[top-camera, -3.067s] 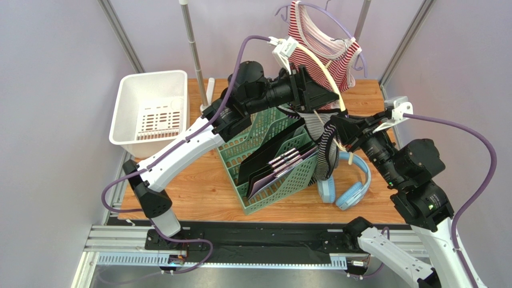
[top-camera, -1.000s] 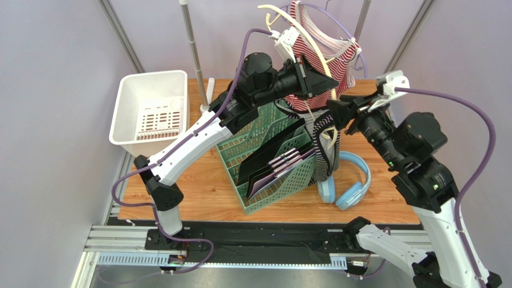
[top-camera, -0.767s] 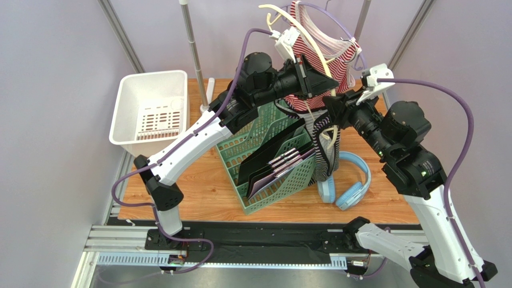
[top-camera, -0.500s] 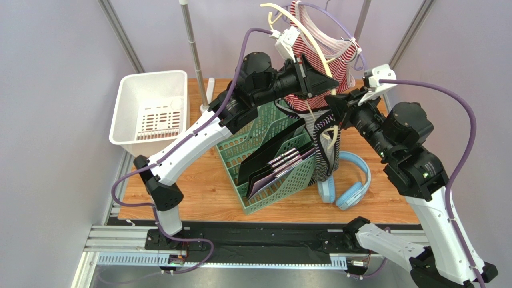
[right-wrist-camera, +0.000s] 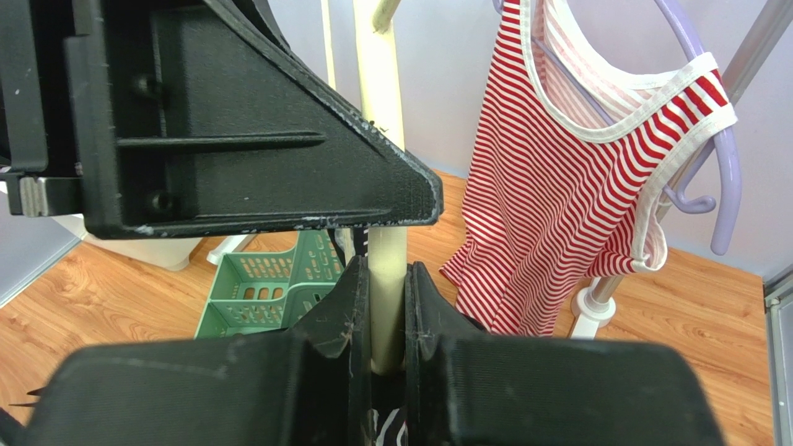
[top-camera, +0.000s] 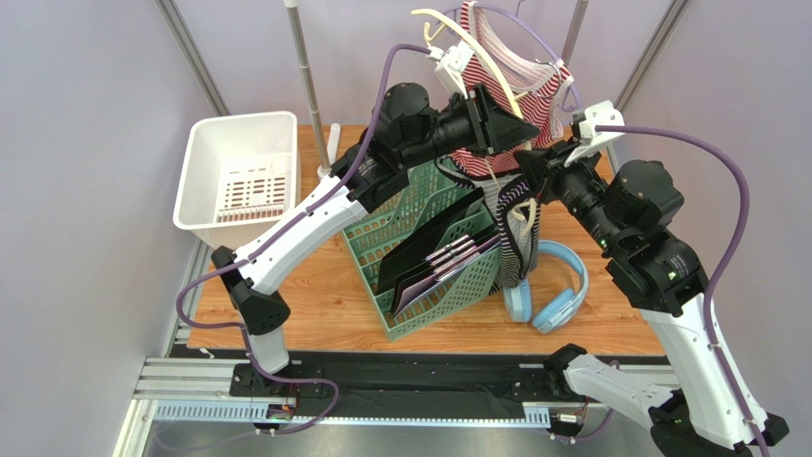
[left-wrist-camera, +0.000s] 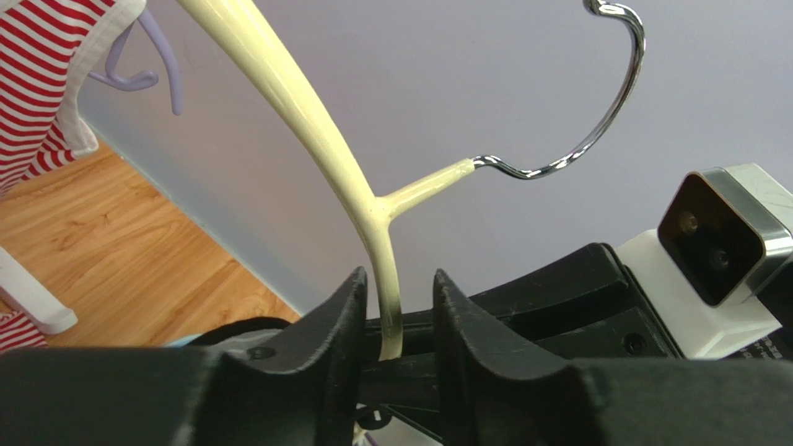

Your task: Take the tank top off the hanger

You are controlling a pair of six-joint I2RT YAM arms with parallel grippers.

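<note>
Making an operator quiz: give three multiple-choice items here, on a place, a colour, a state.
1. The headphones lie: A on the floor; B on the table, right of the green rack; C on an arm.
2. The hanger held by the right claw is: A cream; B lilac; C black.
3. The left claw is: A open; B unseen; C shut on the hanger.
B, on wood beside the rack; A, cream in both wrist views; A, fingers stand apart around the stem.
</note>
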